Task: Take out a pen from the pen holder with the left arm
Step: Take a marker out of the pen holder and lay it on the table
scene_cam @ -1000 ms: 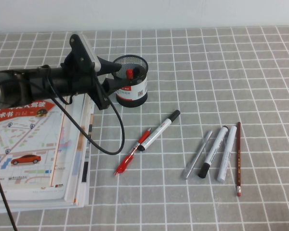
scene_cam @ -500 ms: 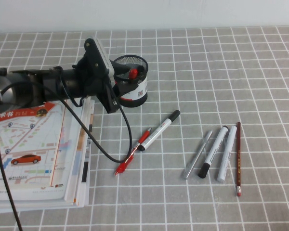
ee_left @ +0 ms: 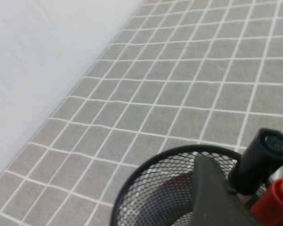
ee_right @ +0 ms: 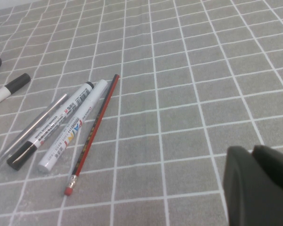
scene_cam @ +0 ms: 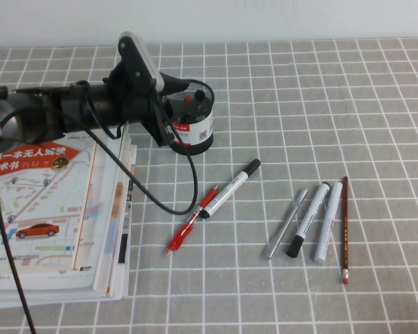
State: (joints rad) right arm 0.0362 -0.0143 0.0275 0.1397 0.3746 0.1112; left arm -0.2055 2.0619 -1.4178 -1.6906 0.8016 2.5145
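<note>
The black wire-mesh pen holder with a white label (scene_cam: 200,136) stands at about 11 o'clock from the middle of the grey, white-gridded table cover (scene_cam: 348,104). The left gripper (scene_cam: 175,111) is held at its rim, the arm lying in from 9 o'clock; its jaws stand apart and nothing is seen clamped; one dark finger (ee_left: 212,188) is dipped inside the mesh. The pens to be taken stand in the cup: a black round-capped pen (ee_left: 262,155) and a red-capped pen (ee_left: 279,197), both just beside that finger.

The step in hand is judged to be the closing on one pen. It would be done best if a single cap were centred between the jaws first, since smooth, round plastic barrels are likely to slip aside; a straight upward lift is advised, as the light, open-weave cup could be tipped or dragged by a slanted pull or a finger caught on the wire rim.

The right gripper (ee_right: 253,183) is seen only as a dark bulk in its own wrist view, above the cover near a slim red-brown pencil (ee_right: 92,132); its state cannot be told.

A glossy stack of printed books (scene_cam: 49,209) lies at 8 o'clock of the holder; a red ballpoint (scene_cam: 191,221) lies at 6 o'clock.
</note>
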